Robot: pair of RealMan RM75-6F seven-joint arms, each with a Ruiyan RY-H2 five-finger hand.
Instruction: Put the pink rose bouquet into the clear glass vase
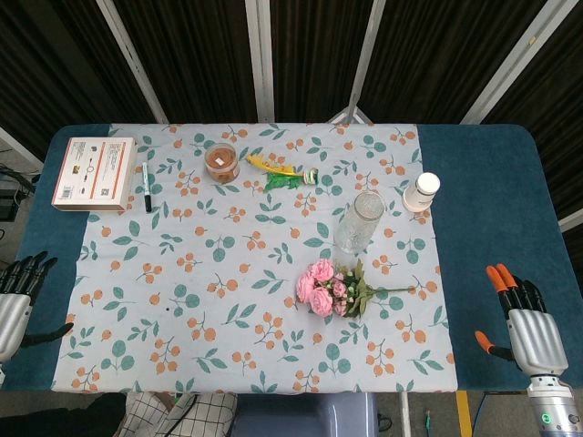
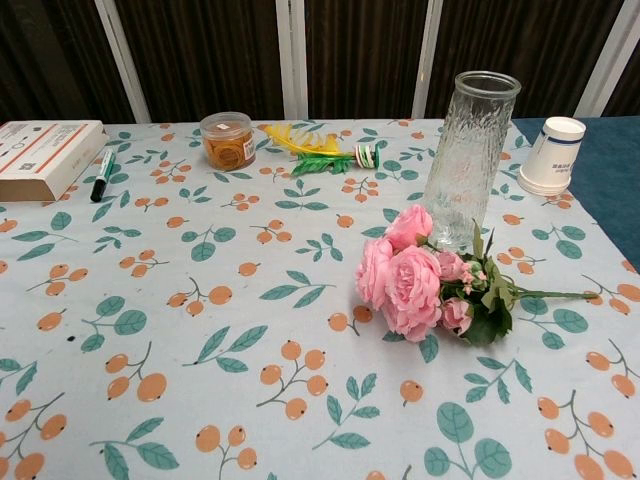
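Observation:
The pink rose bouquet (image 1: 332,289) (image 2: 425,285) lies flat on the floral tablecloth, blooms to the left and thin green stem pointing right. Just behind it the clear glass vase (image 1: 358,221) (image 2: 470,155) stands upright and holds nothing. My left hand (image 1: 16,296) hovers at the table's left edge, fingers spread and holding nothing. My right hand (image 1: 524,323) hovers at the right edge with orange-tipped fingers apart, well right of the bouquet. Neither hand shows in the chest view.
A white paper cup (image 1: 421,192) (image 2: 554,155) stands upside down right of the vase. At the back are a small jar (image 1: 221,162) (image 2: 227,140), a yellow-green toy (image 1: 281,172) (image 2: 315,150), a marker (image 1: 146,187) (image 2: 102,174) and a white box (image 1: 94,173) (image 2: 40,157).

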